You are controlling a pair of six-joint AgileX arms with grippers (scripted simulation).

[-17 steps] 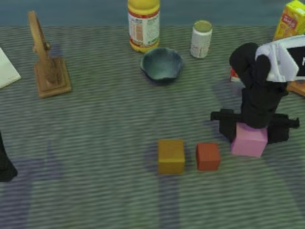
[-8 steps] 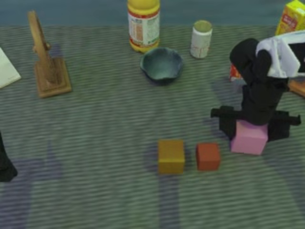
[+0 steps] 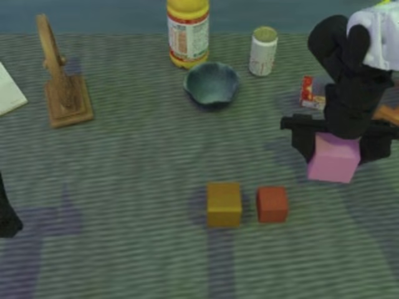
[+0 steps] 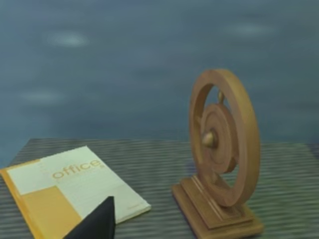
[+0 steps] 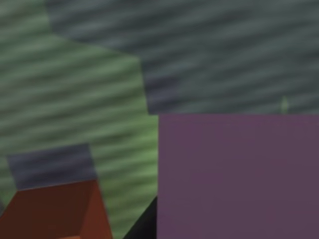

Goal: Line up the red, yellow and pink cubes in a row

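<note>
The pink cube (image 3: 335,161) hangs a little above the table at the right, and my right gripper (image 3: 340,142) is shut on it from above, black fingers on its two sides. In the right wrist view the pink cube (image 5: 239,174) fills much of the picture, with the red cube (image 5: 50,209) off to one side. The red cube (image 3: 272,204) and the yellow cube (image 3: 224,204) sit side by side near the table's middle front, a small gap between them. My left gripper (image 3: 6,218) is parked at the left edge, open, one dark fingertip (image 4: 97,224) showing.
A wooden wheel ornament (image 3: 62,93) and a booklet (image 3: 7,87) are at the back left. A yellow bottle (image 3: 187,31), a white can (image 3: 263,51) and a dark bowl (image 3: 212,84) stand along the back. A flat red printed box (image 3: 308,92) lies beside the right arm.
My right gripper has carried the pink cube up off the table and slightly back and to the right. The red and yellow cubes and the left arm have stayed put.
</note>
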